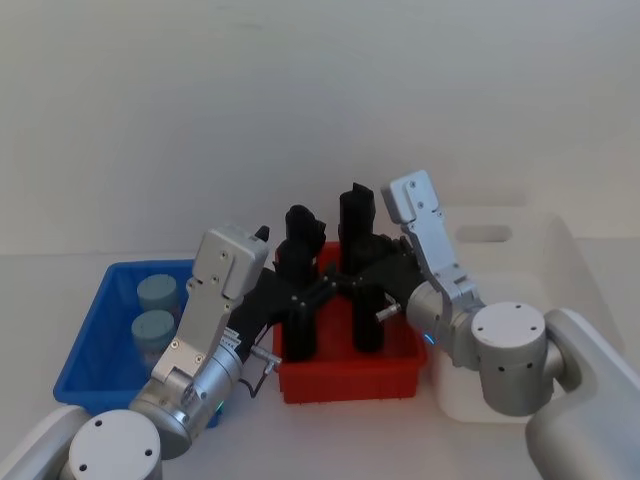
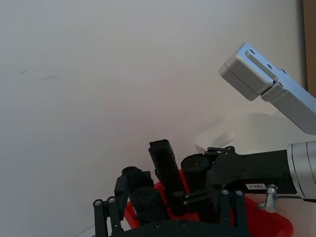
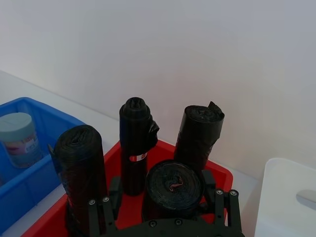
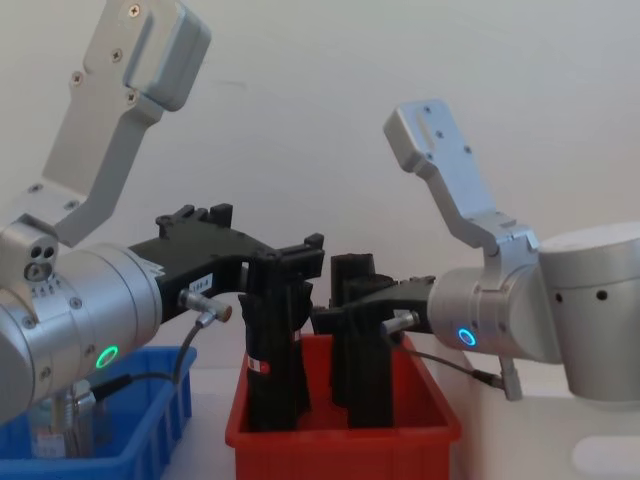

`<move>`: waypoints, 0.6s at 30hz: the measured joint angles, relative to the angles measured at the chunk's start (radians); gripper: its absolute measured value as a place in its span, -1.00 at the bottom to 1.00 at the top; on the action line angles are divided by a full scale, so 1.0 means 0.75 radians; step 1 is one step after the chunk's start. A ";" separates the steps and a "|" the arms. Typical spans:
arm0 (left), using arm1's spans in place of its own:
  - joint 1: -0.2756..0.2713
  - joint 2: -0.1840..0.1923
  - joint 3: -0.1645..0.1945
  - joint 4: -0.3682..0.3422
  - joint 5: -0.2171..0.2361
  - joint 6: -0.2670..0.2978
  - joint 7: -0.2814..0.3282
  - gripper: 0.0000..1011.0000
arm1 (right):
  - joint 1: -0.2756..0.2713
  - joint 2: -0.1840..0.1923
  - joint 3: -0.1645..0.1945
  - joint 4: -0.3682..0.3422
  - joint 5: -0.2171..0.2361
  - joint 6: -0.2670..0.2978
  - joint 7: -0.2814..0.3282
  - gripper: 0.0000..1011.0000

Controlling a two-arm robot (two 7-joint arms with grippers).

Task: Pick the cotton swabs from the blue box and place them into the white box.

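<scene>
Black rolls (image 3: pixel 136 143) stand upright in the red bin (image 1: pixel 350 380), which sits between the blue box (image 1: pixel 85 340) and the white box (image 1: pixel 480 400), and both my arms crowd over it. The left gripper (image 4: pixel 305 258) reaches in from the blue side and hangs at the tops of the rolls; the right gripper (image 4: pixel 330 318) comes in from the white side, lower among them, with one roll between its open fingers. Both sets of finger links are spread wide in the wrist views, so I read both pincers as released. The fingertips are in view there but lost against the black rolls elsewhere. From the chest, the left arm's bulk covers most of the blue box. The cotton swabs (image 1: pixel 153 330) are two lidded tubs standing upright, one behind the other, in the blue box, well apart from either gripper. I cannot see into the white box past the right arm.
</scene>
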 joint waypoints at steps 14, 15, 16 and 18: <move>0.000 0.000 0.000 0.000 0.000 0.000 0.000 0.98 | 0.018 -0.013 -0.003 0.047 0.006 -0.008 -0.012 0.45; 0.000 0.000 0.000 0.000 0.000 0.000 0.000 0.98 | 0.018 -0.013 -0.003 0.048 0.006 -0.008 -0.012 0.36; 0.000 0.000 0.000 0.000 0.000 0.000 0.000 0.98 | 0.019 -0.013 -0.003 0.049 0.006 -0.008 -0.012 0.28; 0.000 0.000 0.000 0.000 0.000 0.000 0.000 0.98 | 0.020 -0.014 -0.003 0.052 0.007 -0.008 -0.013 0.17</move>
